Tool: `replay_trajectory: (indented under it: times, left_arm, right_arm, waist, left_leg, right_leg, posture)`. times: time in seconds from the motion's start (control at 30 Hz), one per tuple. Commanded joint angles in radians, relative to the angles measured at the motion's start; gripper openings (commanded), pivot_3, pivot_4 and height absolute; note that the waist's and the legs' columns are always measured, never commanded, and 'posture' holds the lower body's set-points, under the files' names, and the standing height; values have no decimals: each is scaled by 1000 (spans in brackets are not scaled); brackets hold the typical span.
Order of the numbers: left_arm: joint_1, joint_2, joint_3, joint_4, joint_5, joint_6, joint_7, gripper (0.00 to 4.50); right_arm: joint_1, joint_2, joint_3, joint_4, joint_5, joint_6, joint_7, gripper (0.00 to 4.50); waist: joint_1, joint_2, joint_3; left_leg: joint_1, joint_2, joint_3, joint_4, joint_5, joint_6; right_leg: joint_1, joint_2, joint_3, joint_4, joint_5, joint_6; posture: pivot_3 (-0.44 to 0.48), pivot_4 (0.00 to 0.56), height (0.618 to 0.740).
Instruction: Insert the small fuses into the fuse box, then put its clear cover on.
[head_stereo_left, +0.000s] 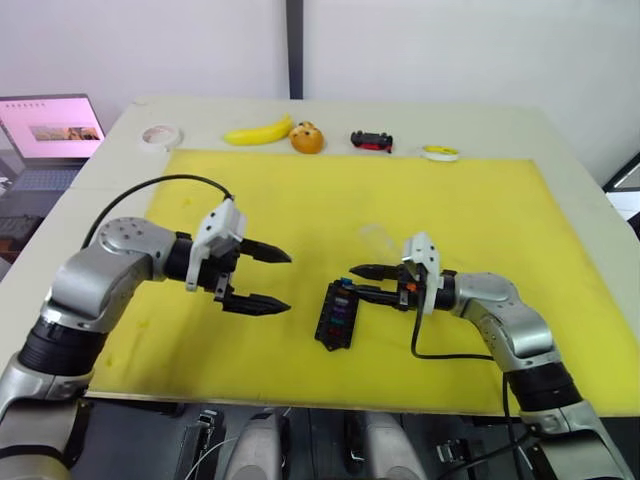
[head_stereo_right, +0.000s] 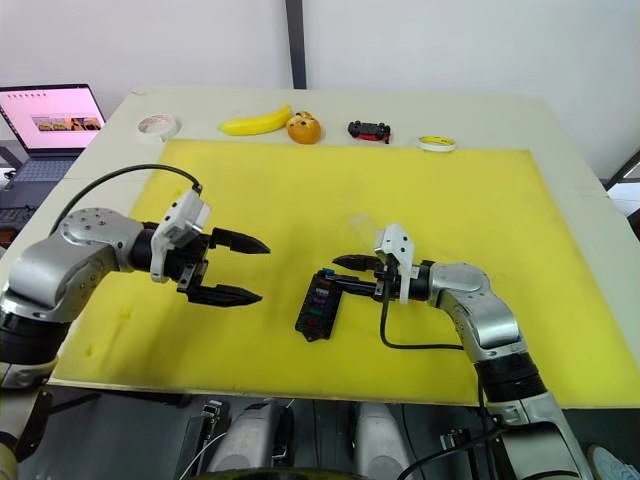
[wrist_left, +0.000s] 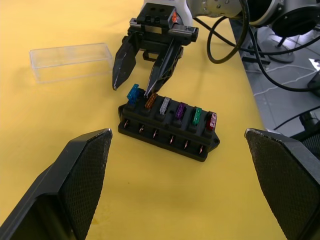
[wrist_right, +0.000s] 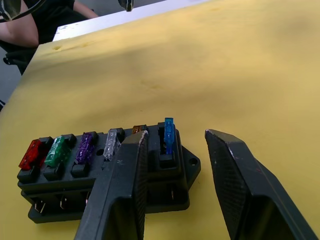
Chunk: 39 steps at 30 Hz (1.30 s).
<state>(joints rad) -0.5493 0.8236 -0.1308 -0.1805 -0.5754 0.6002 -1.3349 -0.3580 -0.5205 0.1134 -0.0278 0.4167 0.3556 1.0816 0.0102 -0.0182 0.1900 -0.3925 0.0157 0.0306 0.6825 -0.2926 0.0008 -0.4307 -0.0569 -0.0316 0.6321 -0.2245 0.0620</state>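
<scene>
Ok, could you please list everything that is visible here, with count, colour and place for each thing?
Black plastic fuse box: 1, mat centre.
Small translucent blade fuses: 6, teal, brown, grey-white, purple, green, red, in the box slots.
Clear plastic cover: 1, transparent, on the mat beyond the box.
Yellow foam mat: 1, covers the table.
Banana: 1, yellow, far edge.
Orange round toy: 1, beside the banana.
Black-and-red toy car: 1, far edge.
White tape roll: 1, far left corner.
Yellow-white small object: 1, far right.
Laptop: 1, off the table, left.
Left gripper: open, left of the box.
Right gripper: open, at the teal fuse end.
</scene>
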Motion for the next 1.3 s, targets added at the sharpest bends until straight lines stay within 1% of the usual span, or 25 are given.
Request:
replay_trajectory:
  times: [0.03,0.3,0.57,0.6,0.67,0.73,0.77,1.0,1.1,1.23,1.3]
  left_arm:
    - [-1,7,23,-32,3,-16,0,4500]
    - [0,1,19,-25,9,-24,1,4500]
    - [-1,-9,18,-25,17,-27,3,4500]
    - [1,-9,19,-27,17,-27,3,4500]
    - [2,-9,19,-28,19,-28,4,4500]
    - [2,-10,19,-28,18,-28,6,4500]
    - [2,-10,20,-28,18,-28,7,4500]
    - [2,-12,19,-21,19,-36,8,4500]
    - [2,-14,19,-21,19,-37,8,4500]
    - [3,-14,19,-20,20,-37,8,4500]
    - [4,-15,19,-21,21,-39,10,4500]
  right_arm:
    - [-13,0,-27,-63,37,24,-7,1996]
    - [-40,6,-55,-96,77,55,-29,1996]
    - [-45,-12,-43,-115,73,63,-32,1996]
    - [-43,-15,-37,-123,72,69,-30,1600]
    - [-39,-22,-28,-136,68,78,-31,1236]
    - [-38,-30,-22,-148,64,90,-31,342]
    - [-39,-35,-19,-156,60,96,-32,32]
    - [-56,-67,16,-213,40,157,-46,32]
    - [-67,-75,37,-216,9,167,-57,32]
    - [-91,-63,37,-209,14,200,-77,32]
    - [-96,-62,46,-189,-7,184,-81,32]
  waist:
    - [0,0,0]
    - [0,0,0]
    - [0,0,0]
    - [0,0,0]
    - [0,0,0]
    - [0,0,0]
    - [0,0,0]
    - [0,0,0]
    - [0,0,0]
    - [0,0,0]
    - [0,0,0]
  left_leg:
    - [0,0,0,0,0,0]
    - [0,0,0,0,0,0]
    - [0,0,0,0,0,0]
    - [0,0,0,0,0,0]
    - [0,0,0,0,0,0]
    - [0,0,0,0,0,0]
    - [0,0,0,0,0,0]
    - [0,0,0,0,0,0]
    - [0,0,0,0,0,0]
    - [0,0,0,0,0,0]
    - [0,0,0,0,0,0]
  right_leg:
    - [0,0,0,0,0,0]
    - [0,0,0,0,0,0]
    - [0,0,0,0,0,0]
    - [0,0,0,0,0,0]
    - [0,0,0,0,0,0]
    - [0,0,0,0,0,0]
    - [0,0,0,0,0,0]
    - [0,0,0,0,0,0]
    - [0,0,0,0,0,0]
    - [0,0,0,0,0,0]
    - [0,0,0,0,0,0]
  posture:
    - [0,150,737]
    - [0,150,737]
    - [0,150,737]
    - [0,150,737]
    - [0,150,737]
    - [0,150,737]
    - [0,150,737]
    - [0,150,737]
    - [0,150,737]
    - [0,150,737]
    - [0,150,737]
